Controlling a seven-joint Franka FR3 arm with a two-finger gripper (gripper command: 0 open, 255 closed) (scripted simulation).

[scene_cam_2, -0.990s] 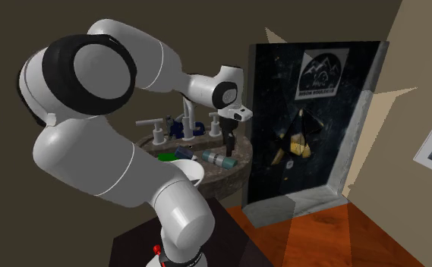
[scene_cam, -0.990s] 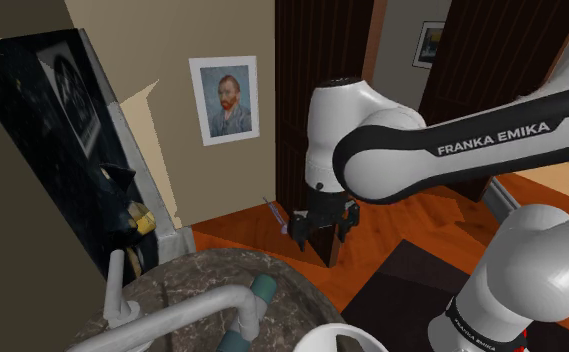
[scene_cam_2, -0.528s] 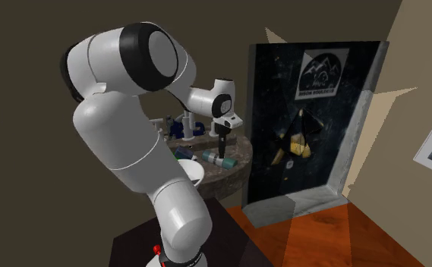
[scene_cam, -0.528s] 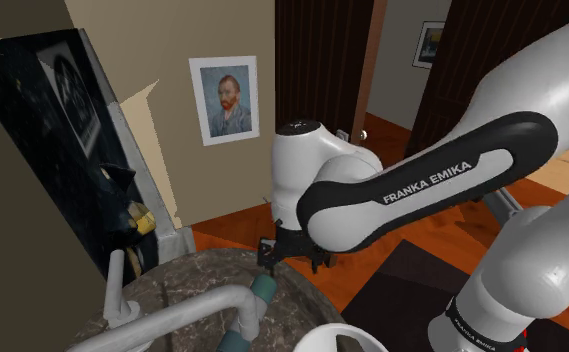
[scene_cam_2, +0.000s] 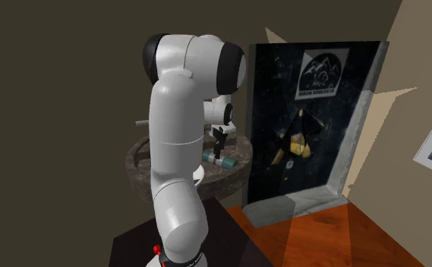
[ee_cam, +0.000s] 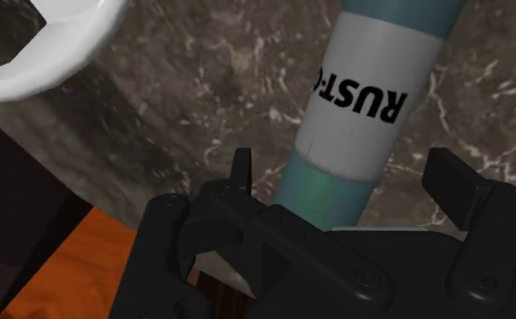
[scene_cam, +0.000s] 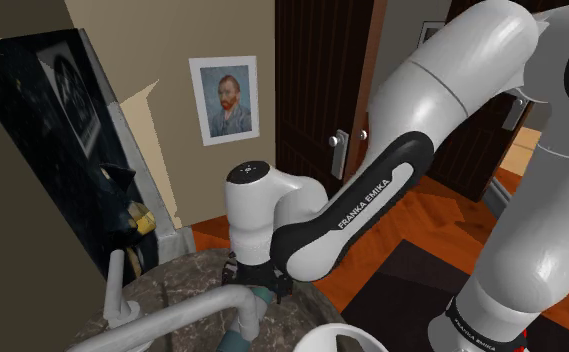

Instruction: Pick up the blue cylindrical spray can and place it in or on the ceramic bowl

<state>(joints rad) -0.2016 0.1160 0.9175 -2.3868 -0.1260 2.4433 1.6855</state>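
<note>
The spray can (ee_cam: 355,100) is teal with a white label reading "RUST-". It lies on its side on the dark marble top (ee_cam: 201,82). My gripper (ee_cam: 346,177) is open and low over the can's lower end, one finger on each side, neither touching it. A white bowl (ee_cam: 38,45) sits close by on the marble, off to one side of the can. In the shoulder view the gripper (scene_cam: 257,288) points down at the can (scene_cam: 265,298), with the bowl's rim (scene_cam: 337,338) near the bottom edge. From the second exterior view, the gripper (scene_cam_2: 220,146) hangs just above the can (scene_cam_2: 222,160).
A white faucet (scene_cam: 187,312) and its handles (scene_cam: 115,290) stand on the round marble top beside the can. The top's edge (ee_cam: 92,195) drops to an orange wood floor near the gripper. A dark poster panel (scene_cam: 52,130) leans against the wall behind.
The arm has swung toward the shoulder view's left and dropped, from above the floor beyond the counter to right over the can. The fingers have stayed apart, and the can has not moved.
</note>
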